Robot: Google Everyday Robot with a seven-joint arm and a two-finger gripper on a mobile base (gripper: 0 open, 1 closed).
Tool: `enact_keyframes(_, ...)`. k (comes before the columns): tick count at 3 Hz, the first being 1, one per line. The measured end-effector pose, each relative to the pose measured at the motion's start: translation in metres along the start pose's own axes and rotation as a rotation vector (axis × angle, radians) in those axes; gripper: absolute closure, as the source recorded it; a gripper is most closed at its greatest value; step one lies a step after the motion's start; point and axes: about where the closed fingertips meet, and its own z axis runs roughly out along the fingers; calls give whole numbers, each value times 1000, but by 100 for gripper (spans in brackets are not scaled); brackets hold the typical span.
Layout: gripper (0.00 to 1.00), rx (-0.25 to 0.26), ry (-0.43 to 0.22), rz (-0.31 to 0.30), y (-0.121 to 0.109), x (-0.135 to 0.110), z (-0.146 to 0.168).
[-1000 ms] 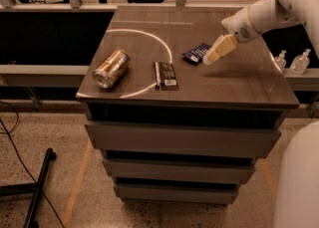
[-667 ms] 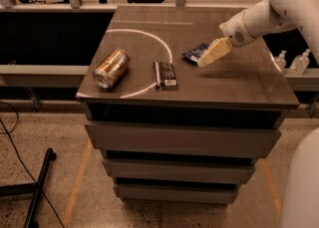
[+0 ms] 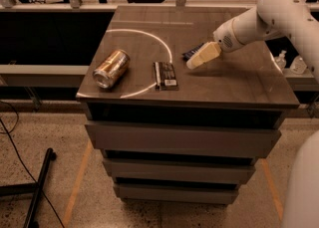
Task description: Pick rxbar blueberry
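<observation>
The rxbar blueberry (image 3: 190,52) is a small dark navy bar lying on the dark cabinet top (image 3: 234,80), right of centre. Only its left end shows; the rest is hidden behind my gripper. My gripper (image 3: 195,61), with tan fingers, reaches in from the right on a white arm and sits low over the bar, right at it. I cannot tell whether it touches the bar.
A longer black bar with a white label patch (image 3: 165,75) lies at centre. A gold can (image 3: 111,68) lies on its side at the left. A white arc is marked on the top. Drawers are below. Benches with clutter stand behind.
My gripper has moved left and slightly down, over the blue bar, covering more of it. The can and black bar have not moved.
</observation>
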Motion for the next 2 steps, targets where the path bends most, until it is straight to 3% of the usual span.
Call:
enact_keyframes(1,1,0,-12,32,3,-2,13)
enact_keyframes(2,22,-3,-17,25,2,-4,21)
